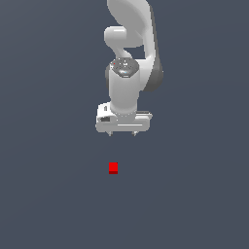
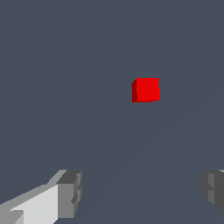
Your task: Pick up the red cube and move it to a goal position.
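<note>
The white Panda arm [image 1: 130, 58] reaches down from the upper part of the exterior view, its rounded links stacked above a broad white hand that ends in the pincer [image 1: 122, 133]. Two short fingertips [image 1: 110, 133] poke out beneath the hand, spaced well apart, so the pincer stands open and holds nothing. The red cube [image 1: 113, 168] sits on the plain dark grey desk [image 1: 44, 194], lower in the exterior view than the pincer and slightly toward the exterior view's left of its midline, with a clear stretch of bare surface between the two. The cube shows a bright red top and a thin darker red band along its near side, and it is much narrower than the white hand above it. From the exterior view alone it is not possible to tell how high the pincer hangs over the desk. In the wrist view the red cube [image 2: 145, 89] appears alone against the grey desk [image 2: 52, 65], showing a bright face and a darker side face, apart from both fingers. One finger [image 2: 70, 194] shows with its grey pad and white body, and the other grey pad [image 2: 214, 190] is cut by the frame's edge; the wide gap between them is free, and the cube lies outside that gap.
</note>
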You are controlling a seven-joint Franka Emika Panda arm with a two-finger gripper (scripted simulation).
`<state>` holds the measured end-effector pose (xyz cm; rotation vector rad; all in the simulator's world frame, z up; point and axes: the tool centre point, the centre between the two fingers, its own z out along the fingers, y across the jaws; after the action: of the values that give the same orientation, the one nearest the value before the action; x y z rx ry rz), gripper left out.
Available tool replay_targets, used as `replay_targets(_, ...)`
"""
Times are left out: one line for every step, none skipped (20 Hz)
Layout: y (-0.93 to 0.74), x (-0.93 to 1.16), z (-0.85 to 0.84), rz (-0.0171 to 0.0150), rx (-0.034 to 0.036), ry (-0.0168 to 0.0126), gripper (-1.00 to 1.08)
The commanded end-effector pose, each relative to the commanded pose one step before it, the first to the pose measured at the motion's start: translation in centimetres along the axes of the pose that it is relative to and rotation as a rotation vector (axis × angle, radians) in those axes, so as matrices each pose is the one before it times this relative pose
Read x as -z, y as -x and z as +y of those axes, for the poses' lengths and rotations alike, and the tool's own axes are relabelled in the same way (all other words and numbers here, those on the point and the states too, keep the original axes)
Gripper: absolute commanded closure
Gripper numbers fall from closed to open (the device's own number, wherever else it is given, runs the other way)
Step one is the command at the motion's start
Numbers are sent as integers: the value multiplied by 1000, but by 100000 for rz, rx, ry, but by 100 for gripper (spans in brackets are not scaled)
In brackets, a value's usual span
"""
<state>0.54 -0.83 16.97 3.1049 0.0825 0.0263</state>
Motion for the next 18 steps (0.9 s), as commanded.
replay_targets(0, 0, 1, 0, 0, 0, -92)
replay_targets(-11, -20, 9, 0, 0, 0, -92)
replay_targets(-32, -59, 27, 0, 0, 0, -92)
replay_targets(-54, -99, 44, 0, 0, 0, -92)
replay_targets(-82, -158, 31, -27, 66, -66, -92)
replay_targets(-104, -198, 49, -28, 65, -67, -92)
replay_targets(-117, -216, 97, 0, 0, 0, -92)
replay_targets(-150, -287, 67, -44, 102, -107, -92)
replay_targets(-167, -313, 101, -28, 64, -68, -92)
replay_targets(-188, -351, 118, -28, 64, -68, -92)
replay_targets(-213, -400, 117, -44, 101, -108, -92)
replay_targets(-233, -433, 139, -40, 91, -97, -92)
replay_targets(-254, -473, 150, -44, 101, -108, -92)
replay_targets(-277, -514, 157, -52, 119, -128, -92)
replay_targets(-297, -548, 172, -52, 119, -129, -92)
replay_targets(-317, -582, 183, -56, 127, -138, -92)
replay_targets(-335, -612, 191, -59, 134, -146, -92)
replay_targets(-351, -639, 199, -62, 142, -154, -92)
